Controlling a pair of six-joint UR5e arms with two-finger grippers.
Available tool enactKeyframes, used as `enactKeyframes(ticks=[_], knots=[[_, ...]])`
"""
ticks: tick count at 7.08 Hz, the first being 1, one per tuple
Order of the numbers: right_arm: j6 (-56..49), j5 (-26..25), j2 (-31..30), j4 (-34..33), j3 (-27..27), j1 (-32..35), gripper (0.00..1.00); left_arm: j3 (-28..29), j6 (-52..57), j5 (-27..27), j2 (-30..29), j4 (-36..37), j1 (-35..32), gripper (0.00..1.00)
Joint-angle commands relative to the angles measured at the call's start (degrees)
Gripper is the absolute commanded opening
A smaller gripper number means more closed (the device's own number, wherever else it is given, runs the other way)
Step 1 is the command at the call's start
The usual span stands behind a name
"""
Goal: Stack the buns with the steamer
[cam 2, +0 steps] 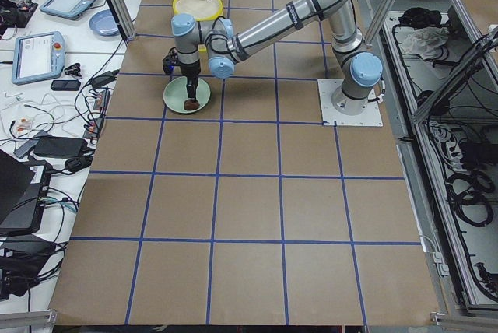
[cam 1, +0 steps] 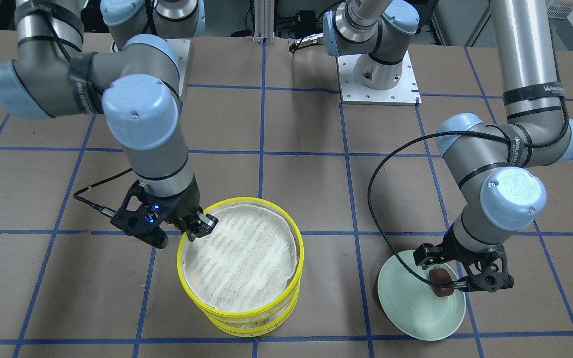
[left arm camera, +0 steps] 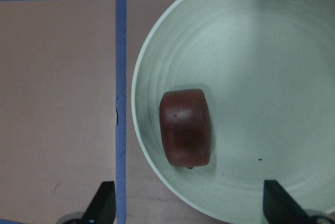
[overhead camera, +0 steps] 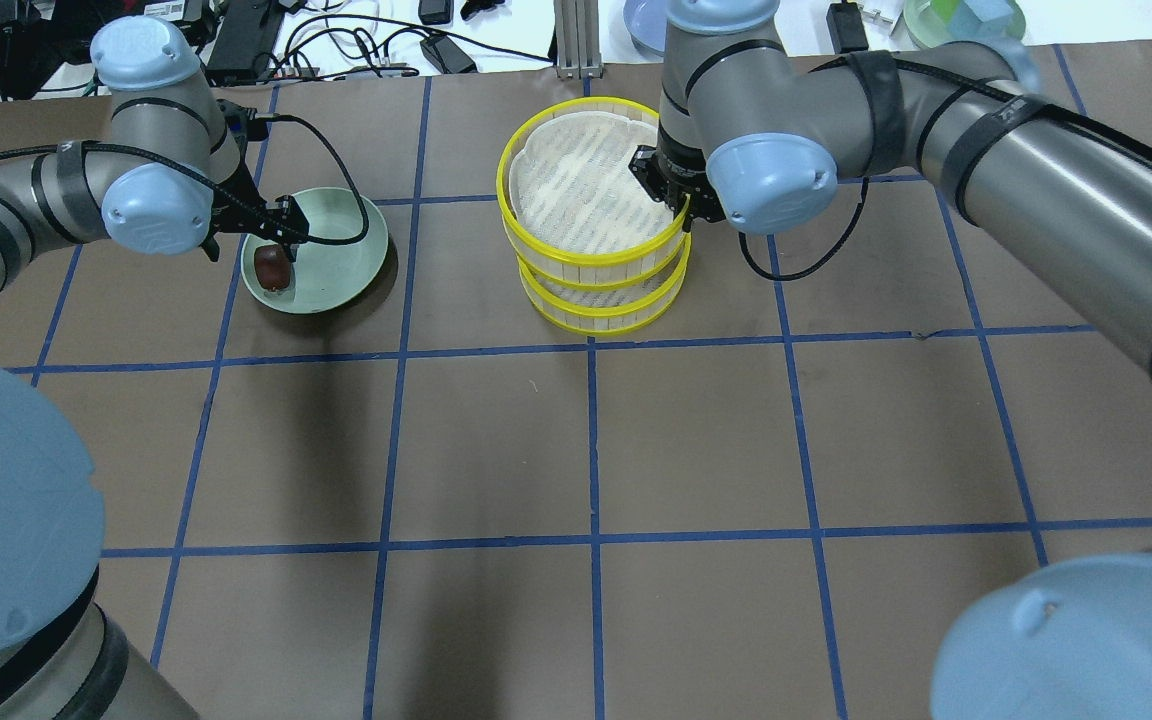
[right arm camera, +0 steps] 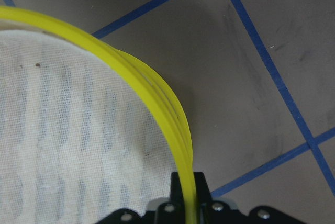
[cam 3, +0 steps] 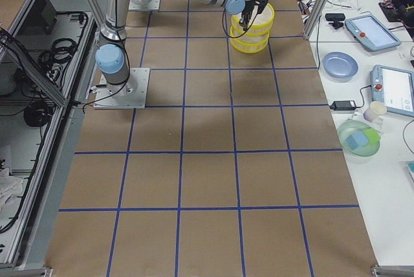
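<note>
On the brown, blue-taped table [overhead camera: 696,430] the right gripper [cam 1: 198,224] pinches the rim of the upper yellow-rimmed mesh steamer tier [overhead camera: 596,262], held just above its twin [overhead camera: 604,312]. The left gripper [left arm camera: 187,207] hangs spread wide over a reddish-brown bun [left arm camera: 186,127] on a pale green plate [left arm camera: 272,77].

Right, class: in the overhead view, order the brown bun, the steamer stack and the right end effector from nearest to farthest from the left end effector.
1. Brown bun, on the plate, under the left end effector.
2. Steamer stack, mid-table to its right.
3. Right end effector, at the stack's far rim.
</note>
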Motion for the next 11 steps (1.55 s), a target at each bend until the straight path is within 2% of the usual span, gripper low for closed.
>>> enactKeyframes(ticks=[1, 3, 4, 5, 6, 7, 8, 10, 11], knots=[[0.17, -4.06, 1.99, -0.98, -0.07, 0.18, 0.00, 0.35, 0.13, -0.24, -2.87, 5.98, 0.31, 1.00], [0.17, -3.55, 2.86, -1.07, 0.10, 0.27, 0.00, 0.52, 0.05, -0.24, -5.07, 7.26, 0.31, 1.00], [0.43, -3.55, 3.05, -1.24, 0.10, 0.18, 0.00, 0.52, -0.04, -0.41, -5.77, 8.22, 0.31, 0.96], [0.43, -2.33, 3.05, -1.24, 0.10, 0.27, 0.00, 0.52, -0.04, -0.50, -6.21, 8.58, 0.31, 0.83], [0.87, -0.32, 3.13, -1.24, 0.28, 0.27, 0.00, 0.61, -0.30, -0.50, -6.31, 8.58, 0.31, 0.46], [1.13, -0.04, 3.05, -1.16, 0.28, 0.18, 0.00, 0.61, -0.57, -1.02, -6.31, 8.58, 0.31, 0.13], [1.05, -0.12, 3.13, -1.07, 0.28, 0.27, 0.00, 0.61, -0.74, -1.46, -6.22, 8.58, 0.31, 0.00], [0.96, -0.30, 3.31, -1.16, 0.45, 0.18, 0.00, 2.35, -5.55, -3.38, -4.65, 8.49, 0.22, 0.00], [0.61, -0.39, 3.40, -1.07, 0.89, 0.18, 0.07, 2.98, -6.88, -5.92, -3.07, 8.06, 0.05, 0.00]])
